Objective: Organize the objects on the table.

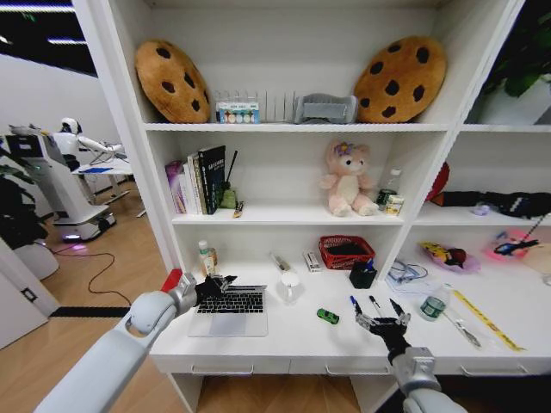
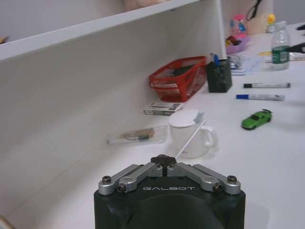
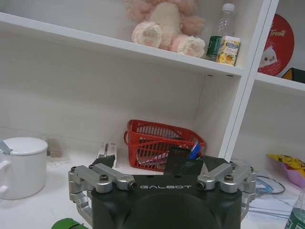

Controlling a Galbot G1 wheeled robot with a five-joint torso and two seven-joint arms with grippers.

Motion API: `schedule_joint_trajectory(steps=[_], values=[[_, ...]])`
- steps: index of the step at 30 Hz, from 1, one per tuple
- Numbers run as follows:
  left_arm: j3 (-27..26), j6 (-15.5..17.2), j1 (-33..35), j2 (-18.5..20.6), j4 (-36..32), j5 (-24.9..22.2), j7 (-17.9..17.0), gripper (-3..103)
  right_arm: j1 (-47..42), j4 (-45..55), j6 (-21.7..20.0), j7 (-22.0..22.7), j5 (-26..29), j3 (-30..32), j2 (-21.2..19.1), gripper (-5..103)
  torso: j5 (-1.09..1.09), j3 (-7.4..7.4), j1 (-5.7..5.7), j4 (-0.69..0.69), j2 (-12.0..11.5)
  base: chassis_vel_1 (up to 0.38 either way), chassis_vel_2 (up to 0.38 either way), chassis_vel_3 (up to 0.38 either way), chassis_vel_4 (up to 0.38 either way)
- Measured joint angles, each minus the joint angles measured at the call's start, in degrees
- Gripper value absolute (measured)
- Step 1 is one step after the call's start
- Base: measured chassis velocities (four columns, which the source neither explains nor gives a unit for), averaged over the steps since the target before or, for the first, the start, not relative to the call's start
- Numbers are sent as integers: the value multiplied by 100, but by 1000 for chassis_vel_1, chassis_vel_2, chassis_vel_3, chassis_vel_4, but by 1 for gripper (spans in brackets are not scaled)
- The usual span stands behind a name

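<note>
On the white table (image 1: 293, 335) lies a silver laptop (image 1: 231, 311), part open. My left gripper (image 1: 220, 286) hovers over the middle of its back edge, shut and empty; in the left wrist view its fingertips (image 2: 163, 161) meet. A tiny green toy car (image 1: 327, 316) (image 2: 256, 119) sits between the two arms. Two pens (image 1: 355, 304) (image 2: 266, 86) lie just behind my right gripper (image 1: 381, 320), which stands open near the front edge with nothing between its fingers (image 3: 107, 163). A green-labelled bottle (image 1: 433, 305) is to its right.
A white mug (image 1: 290, 284) with a spoon stands right of the laptop. Behind are a red basket (image 1: 347, 252), a black pen holder (image 1: 362, 275) and a small bottle (image 1: 207, 256). Shelf uprights and the low shelf close in the back. More clutter lies at the right.
</note>
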Motion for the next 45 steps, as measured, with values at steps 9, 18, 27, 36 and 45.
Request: schedule_joint_trajectory(steps=[9, 18, 27, 36, 45], values=[[689, -519, 362, 84, -46, 591, 398, 0, 98, -91, -28, -4, -16, -28, -24, 100, 0, 0, 0, 0, 0, 0, 0, 0, 0], [618, -584, -4, -624, 475, -161, -744, 0, 93, -105, -29, -12, 36, 38, -57, 100, -1, 1, 1, -2, 0, 0, 0, 0, 0], [-410, -818, 131, -1465, 568, -1278, -4248, -1, 203, -61, -87, 11, 138, 25, -108, 100, -1, 0, 1, 0, 0, 0, 0, 0, 0], [-1579, -765, 1357, -1743, -391, -1586, -4898, 31, 194, 132, -168, 17, 204, -11, -184, 100, 0, 0, 1, 0, 0, 0, 0, 0, 0], [-2104, -707, 3210, -2042, -1991, -947, -4657, 69, 56, 366, -175, -13, 287, 43, -181, 100, 0, -1, 0, 0, 0, 0, 0, 0, 0]])
